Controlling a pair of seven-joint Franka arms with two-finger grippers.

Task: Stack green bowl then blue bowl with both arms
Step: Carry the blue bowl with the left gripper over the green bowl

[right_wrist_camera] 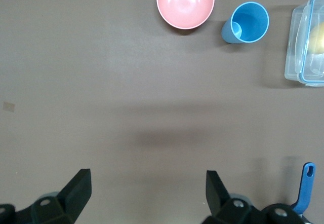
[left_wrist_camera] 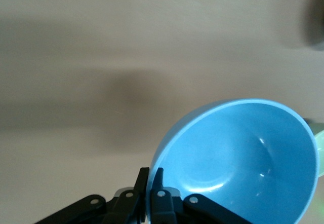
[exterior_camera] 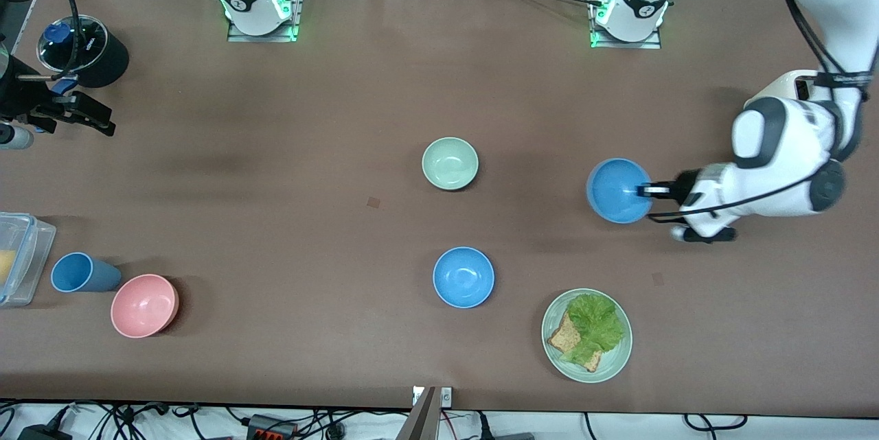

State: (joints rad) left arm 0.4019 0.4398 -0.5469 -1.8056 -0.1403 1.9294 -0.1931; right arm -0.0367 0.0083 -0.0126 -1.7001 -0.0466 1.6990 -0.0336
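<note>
The right gripper (right_wrist_camera: 147,193) is parked wide open over the table's right-arm end, so that arm waits. The green bowl (exterior_camera: 450,163) sits mid-table as the stack's base. A blue bowl (exterior_camera: 617,190) is pinched by its rim in the left gripper (exterior_camera: 645,190), lifted for carrying there.

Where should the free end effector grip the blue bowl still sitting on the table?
Probably the rim of the blue bowl, coming straight down: it sits upright, mouth open, walls thin, nothing touching it. One finger inside, one outside, as the left end effector holds its own bowl.
</note>
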